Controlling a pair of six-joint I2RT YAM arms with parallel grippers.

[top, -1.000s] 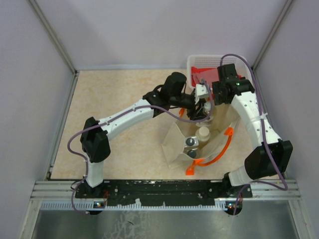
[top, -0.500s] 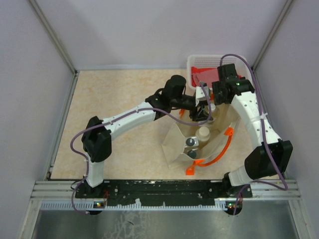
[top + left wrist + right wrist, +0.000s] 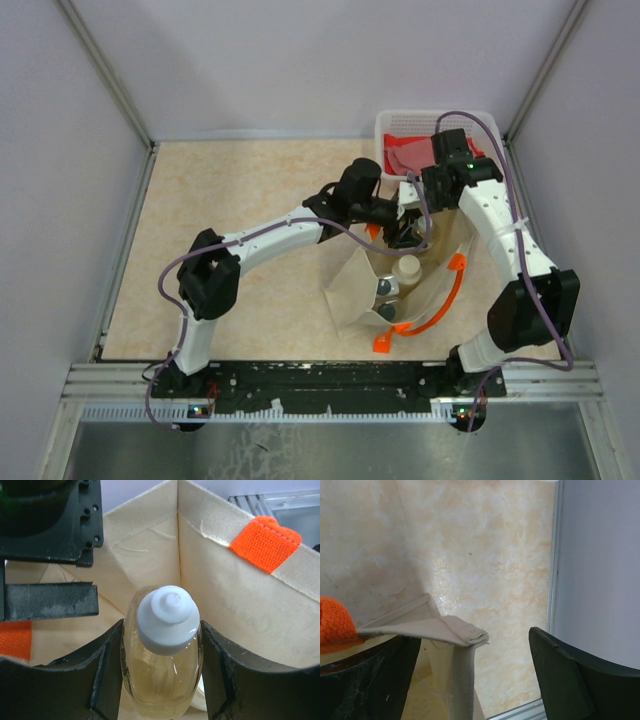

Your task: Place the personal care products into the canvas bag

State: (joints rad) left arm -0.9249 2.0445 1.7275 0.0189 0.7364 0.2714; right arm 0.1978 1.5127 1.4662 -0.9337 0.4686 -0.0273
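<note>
Left pincer (image 3: 162, 672): we see it clamped on 1 amber-liquid bottle (image 3: 161, 692), white cap, canvas bag (image 3: 235, 605) beyond.
Right pincer (image 3: 470, 677): wide apart, bag rim between.

Soft, even light fills every view, leaving a faint shadow on the table (image 3: 250, 190) left of the bag (image 3: 352, 290), a mild sheen on the cap of the bottle (image 3: 160, 685) inside it, and dark, soft-edged fingers (image 3: 100, 680) beside it.

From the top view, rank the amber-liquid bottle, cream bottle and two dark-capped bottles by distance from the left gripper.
1. Amber-liquid bottle with white cap: clamped in the left gripper.
2. Cream plastic bottle: inside the beige canvas bag.
3. Dark-capped bottle: beside it, leftward.
4. Other dark-capped bottle: nearest the arm bases.
</note>
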